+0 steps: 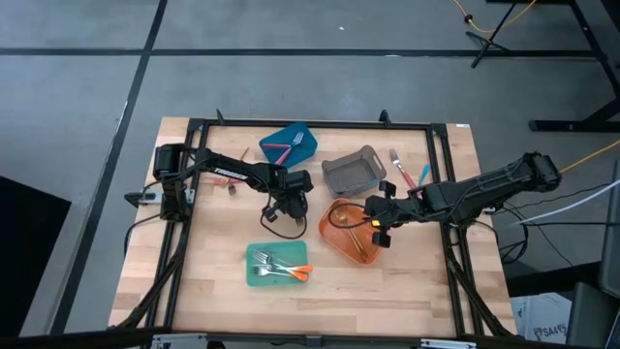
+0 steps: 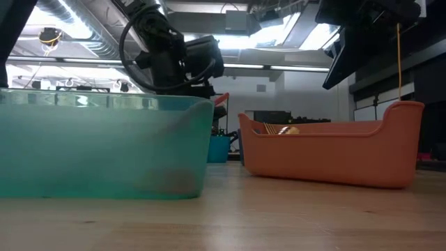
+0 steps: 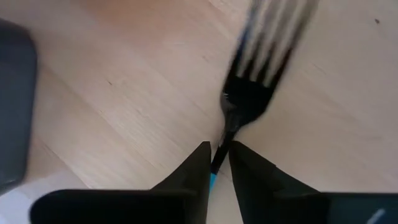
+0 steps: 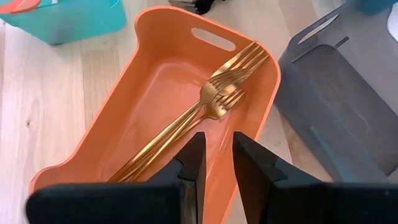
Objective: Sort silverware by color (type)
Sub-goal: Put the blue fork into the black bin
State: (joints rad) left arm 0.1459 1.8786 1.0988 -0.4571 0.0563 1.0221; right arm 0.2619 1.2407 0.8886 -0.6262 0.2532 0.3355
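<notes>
- Left gripper (image 3: 218,155) is closing on a blue-handled fork (image 3: 249,93) at its neck above the bare wooden table (image 1: 213,262).
- Right gripper (image 4: 217,155), fingers narrowly parted and empty, hovers over the orange bin (image 4: 143,62) holding gold forks (image 4: 211,102).
- Some writing on the white box beside the table.

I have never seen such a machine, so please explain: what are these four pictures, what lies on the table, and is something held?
Two dark robot arms work at a wooden table. One picture looks straight down, one looks level across the table top, and two come from cameras on the wrists. On the table stand a blue bin, a grey bin, a teal bin and an orange bin with gold forks. The left hand is closing on a blue-handled fork at its neck, not yet holding it. The right hand hovers over the orange bin, holding nothing.
</notes>
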